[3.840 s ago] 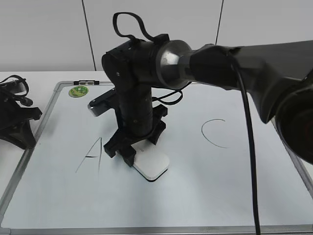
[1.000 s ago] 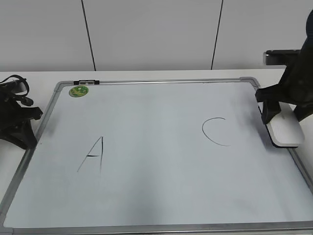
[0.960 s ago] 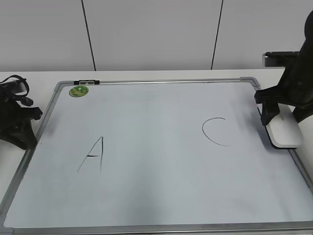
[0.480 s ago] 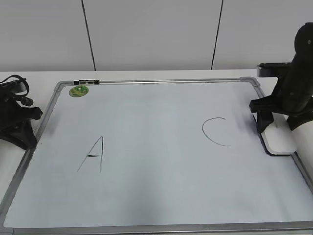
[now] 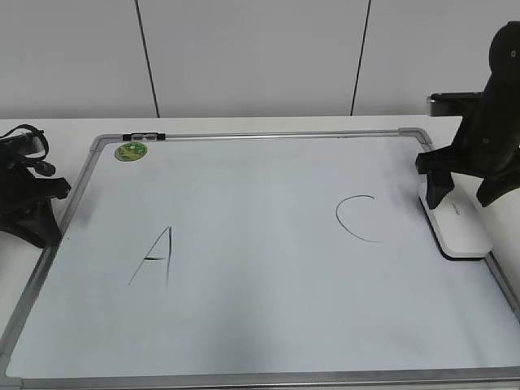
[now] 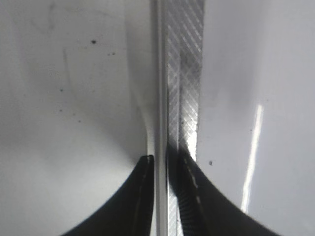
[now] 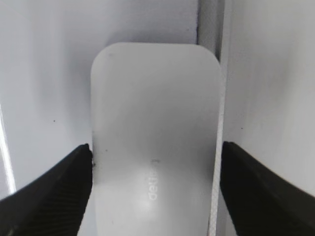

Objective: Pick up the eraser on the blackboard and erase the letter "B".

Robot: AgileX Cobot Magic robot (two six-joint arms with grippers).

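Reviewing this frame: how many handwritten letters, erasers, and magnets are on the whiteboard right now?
Handwritten letters: 2, an A and a C; no B shows
Erasers: 1, the eraser at the blackboard's right edge
Magnets: 1, green magnet
Total: 4

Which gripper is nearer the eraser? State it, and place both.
Right. The right gripper straddles the eraser at the board's right edge, jaws open on either side. The left gripper sits by the board's left frame, far across.
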